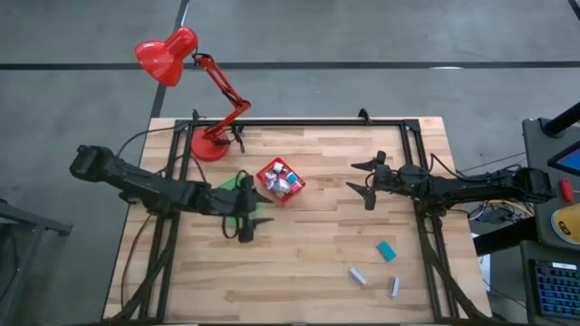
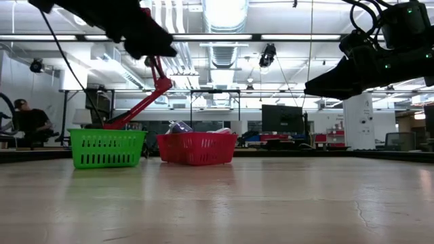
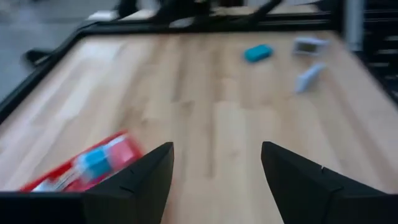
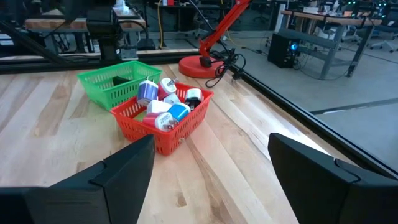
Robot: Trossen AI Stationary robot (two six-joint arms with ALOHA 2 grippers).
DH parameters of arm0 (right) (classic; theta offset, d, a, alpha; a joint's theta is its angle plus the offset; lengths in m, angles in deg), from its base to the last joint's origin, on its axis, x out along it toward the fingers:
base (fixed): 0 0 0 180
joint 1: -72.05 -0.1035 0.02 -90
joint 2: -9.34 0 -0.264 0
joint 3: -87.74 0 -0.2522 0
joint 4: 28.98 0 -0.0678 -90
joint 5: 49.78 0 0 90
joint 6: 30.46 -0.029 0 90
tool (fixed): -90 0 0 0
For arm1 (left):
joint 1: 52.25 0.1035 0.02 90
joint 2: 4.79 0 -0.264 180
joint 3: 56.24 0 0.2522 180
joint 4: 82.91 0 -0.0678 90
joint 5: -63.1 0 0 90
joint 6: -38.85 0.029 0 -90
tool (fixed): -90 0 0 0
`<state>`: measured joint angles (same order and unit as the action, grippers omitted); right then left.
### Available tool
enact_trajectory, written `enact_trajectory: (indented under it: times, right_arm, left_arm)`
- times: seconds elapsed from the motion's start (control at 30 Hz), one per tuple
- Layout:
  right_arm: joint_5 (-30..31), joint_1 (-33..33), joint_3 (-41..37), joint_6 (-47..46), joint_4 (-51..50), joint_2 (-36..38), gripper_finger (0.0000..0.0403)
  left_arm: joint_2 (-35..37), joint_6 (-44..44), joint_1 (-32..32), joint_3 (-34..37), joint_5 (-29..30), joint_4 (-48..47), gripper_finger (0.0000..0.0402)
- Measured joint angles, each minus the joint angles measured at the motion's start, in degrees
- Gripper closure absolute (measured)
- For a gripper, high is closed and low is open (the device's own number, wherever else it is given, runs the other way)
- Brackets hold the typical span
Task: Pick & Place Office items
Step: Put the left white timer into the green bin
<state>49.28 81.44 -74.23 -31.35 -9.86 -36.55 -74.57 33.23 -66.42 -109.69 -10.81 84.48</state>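
My left gripper [image 1: 256, 210] over green bin [image 1: 227, 186], beside red bin [image 1: 280, 179], fingers partly open, holding nothing; my right gripper [image 1: 362, 180] above bare table [image 1: 308, 263], right of red bin, fingers wide apart, empty; red bin heaped with office items [image 4: 163, 102]; teal block [image 1: 387, 251] and two grey-white sticks [image 1: 359, 276] lie near table's front right.

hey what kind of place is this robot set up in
Most likely a robotics lab or workshop. Behind the wooden table the low view shows an open hall with ceiling strip lights, monitors on benches, and a person seated at a desk.
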Motion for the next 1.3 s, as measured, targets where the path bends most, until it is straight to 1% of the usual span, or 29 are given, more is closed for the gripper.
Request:
enact_trajectory:
  times: [0.07, 0.13, 0.3, 0.43, 0.57, 0.67, 0.83, 0.97, 1.03, 1.1, 1.3]
  right_arm:
    - [0.00, 0.00, -0.01, -0.01, 0.01, 0.00, 0.0095]
    - [0.00, 0.00, -0.01, -0.01, -0.01, 0.00, 0.0098]
    - [0.00, 0.00, -0.01, -0.01, -0.01, 0.00, 0.0103]
    - [-0.01, 0.00, -0.01, 0.00, 0.01, 0.00, 0.0105]
    - [0.00, 0.00, -0.01, 0.00, -0.01, 0.02, 0.0102]
    - [0.00, 0.00, -0.01, 0.01, -0.01, 0.02, 0.0099]
    - [-0.01, 0.00, -0.01, 0.01, -0.01, 0.02, 0.0093]
    - [-0.01, 0.00, -0.01, -0.01, -0.01, 0.00, 0.0093]
    - [0.00, 0.00, -0.01, -0.01, 0.01, 0.00, 0.0095]
    - [0.00, 0.00, -0.01, -0.01, 0.00, 0.00, 0.0098]
    - [0.00, 0.00, -0.01, 0.01, -0.01, 0.00, 0.0100]
  left_arm:
    - [-2.57, 2.13, 0.02, 0.06, -2.91, 3.44, 0.0152]
    - [-4.99, 3.65, 0.02, 0.12, -4.48, 5.67, 0.0152]
    - [-8.55, 4.80, -0.16, 0.19, -4.94, 8.75, 0.0152]
    - [-8.47, 6.66, -1.04, 0.32, -5.86, 13.44, 0.0152]
    - [-3.05, 9.31, -1.27, 1.10, -9.80, 11.88, 0.0152]
    - [4.08, 9.69, -1.33, 3.87, -10.15, 8.38, 0.0152]
    - [17.71, 10.33, -1.77, 11.98, -10.36, 8.96, 0.0152]
    - [25.79, 9.96, -1.79, 19.15, -10.56, 13.70, 0.0152]
    - [28.38, 9.85, -1.77, 21.26, -10.55, 15.15, 0.0152]
    - [30.22, 9.82, -1.80, 22.16, -10.58, 14.66, 0.0152]
    - [31.07, 10.41, -1.75, 21.06, -10.57, 10.39, 0.0152]
